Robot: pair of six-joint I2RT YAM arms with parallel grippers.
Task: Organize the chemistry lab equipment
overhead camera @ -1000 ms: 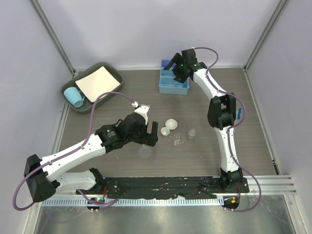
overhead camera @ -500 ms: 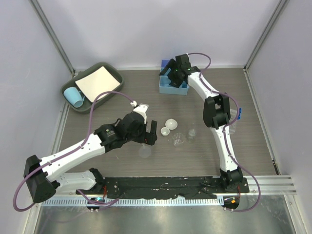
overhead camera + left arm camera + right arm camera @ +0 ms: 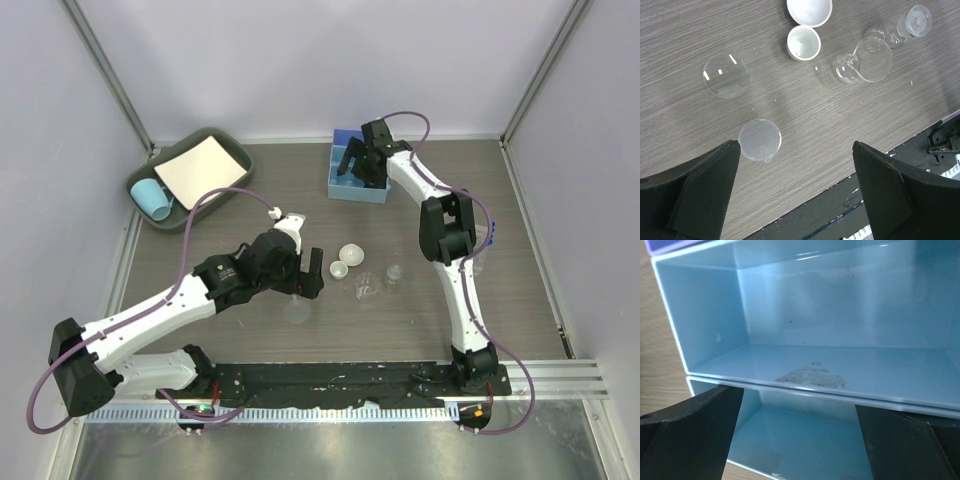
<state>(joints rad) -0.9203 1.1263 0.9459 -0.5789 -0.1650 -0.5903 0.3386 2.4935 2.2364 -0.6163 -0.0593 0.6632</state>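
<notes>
**Both grippers wide, glassware loose on the table**

The left gripper [image 3: 797, 200] hangs wide open and empty above the table [image 3: 805, 115]; below lie round whitish dishes [image 3: 803, 42], the upper one cut off by the frame edge, a clear flask [image 3: 862, 62] and a clear disc [image 3: 726, 76]; the right gripper [image 3: 800, 435], equally wide and empty, hangs over the light-blue divided box [image 3: 840, 365], only partly in frame.

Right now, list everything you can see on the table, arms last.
round dishes: two, whitish, mid-table, side by side
watch glass: one, clear, beneath the left gripper
frosted disc: one, translucent white, beside the watch glass
clear vessel: one, beaker or funnel, right of the dishes
small flask: one, clear, beside the vessel
divided box: one, light blue, far centre
tray: one, grey-green, far left, holding white sheet and light-blue cup
left gripper: open, above the discs
right gripper: open, over the box
</notes>
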